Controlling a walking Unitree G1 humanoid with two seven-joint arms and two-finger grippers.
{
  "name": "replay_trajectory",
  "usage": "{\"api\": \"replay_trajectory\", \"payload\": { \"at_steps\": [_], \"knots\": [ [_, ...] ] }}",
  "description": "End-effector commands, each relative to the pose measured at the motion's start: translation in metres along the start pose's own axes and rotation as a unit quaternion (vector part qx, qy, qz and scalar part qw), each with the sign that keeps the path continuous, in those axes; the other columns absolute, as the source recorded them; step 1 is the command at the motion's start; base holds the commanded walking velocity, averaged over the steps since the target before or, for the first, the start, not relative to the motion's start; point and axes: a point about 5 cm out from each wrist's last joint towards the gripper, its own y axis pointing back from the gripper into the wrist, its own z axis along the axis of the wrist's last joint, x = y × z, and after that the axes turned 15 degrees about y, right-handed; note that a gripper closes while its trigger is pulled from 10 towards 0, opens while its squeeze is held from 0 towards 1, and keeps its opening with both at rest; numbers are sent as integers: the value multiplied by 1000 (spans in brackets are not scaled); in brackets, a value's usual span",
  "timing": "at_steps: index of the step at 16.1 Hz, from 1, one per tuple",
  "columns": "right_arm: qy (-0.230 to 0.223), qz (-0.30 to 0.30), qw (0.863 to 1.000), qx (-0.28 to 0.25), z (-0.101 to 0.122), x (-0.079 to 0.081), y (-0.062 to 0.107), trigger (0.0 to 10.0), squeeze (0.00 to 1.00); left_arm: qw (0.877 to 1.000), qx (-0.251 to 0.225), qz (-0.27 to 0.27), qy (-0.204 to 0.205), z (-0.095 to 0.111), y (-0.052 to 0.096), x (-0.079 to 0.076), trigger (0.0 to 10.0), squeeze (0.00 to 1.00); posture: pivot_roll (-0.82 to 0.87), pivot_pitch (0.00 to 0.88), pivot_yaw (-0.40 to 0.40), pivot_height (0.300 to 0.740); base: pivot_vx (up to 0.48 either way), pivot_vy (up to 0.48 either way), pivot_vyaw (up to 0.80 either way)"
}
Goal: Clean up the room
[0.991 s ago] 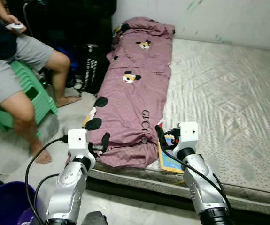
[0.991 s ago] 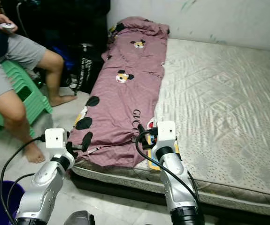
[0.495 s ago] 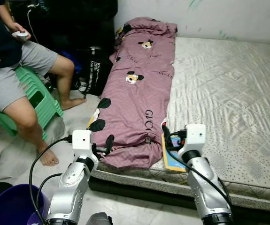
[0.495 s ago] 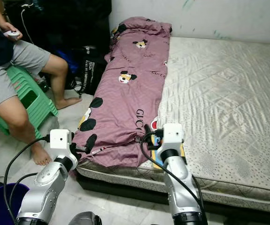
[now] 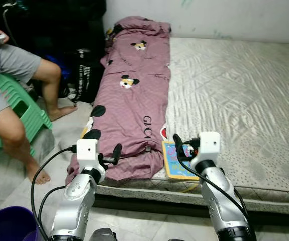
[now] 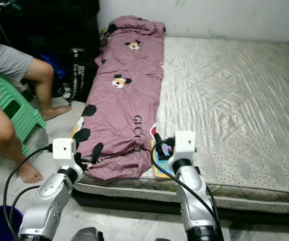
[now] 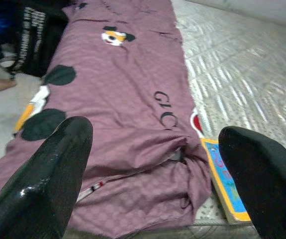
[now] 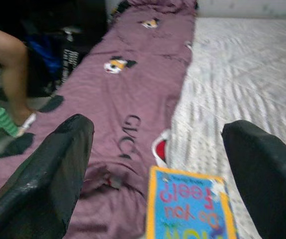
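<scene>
Pale quilted mattress [image 5: 234, 95] sits low on a light floor [image 5: 59, 128], with a white wall [image 5: 209, 15] behind it. Mauve blanket [image 5: 131, 95] with cartoon-mouse prints runs along the mattress's left edge, bunched at the near end and spilling over the side. On the left, a person [image 5: 8, 95] in grey shorts sits on a green stool [image 5: 26, 108], holding a controller, bare feet on the floor. Dark bags [image 5: 81, 70] stand between that person and the bed. A purple bucket [image 5: 6, 223] shows at the near left corner.

Now the tools: both are raised just short of the mattress's near edge. Left tool [image 7: 152, 169] is spread wide, its 2 fingers [image 7: 53, 174] framing the blanket's bunched end, apart from the cloth. Right tool [image 8: 157, 169] is wide too, hovering above a yellow-edged picture book [image 8: 187, 204]. The book lies flat on the mattress near the front edge, just beside the blanket's right hem, partly behind the right tool in the head views.
</scene>
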Motion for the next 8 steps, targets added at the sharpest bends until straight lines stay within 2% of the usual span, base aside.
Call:
{"api": "replay_trajectory", "payload": {
  "at_steps": [1, 8],
  "knots": [
    [1, 7, 1000, -1, 2, 1, -2, 10000, 0, 1000, -3, 5, -2, 3, 1, 1, 10000, 0, 34, 0, 0, 740, 0, -281, 0],
    [2, 4, 1000, -1, 3, 0, -3, 10000, 0, 1000, 0, 0, -2, 3, -1, 0, 10000, 0, 32, 0, 4, 740, 0, -327, 0]
  ]
}}
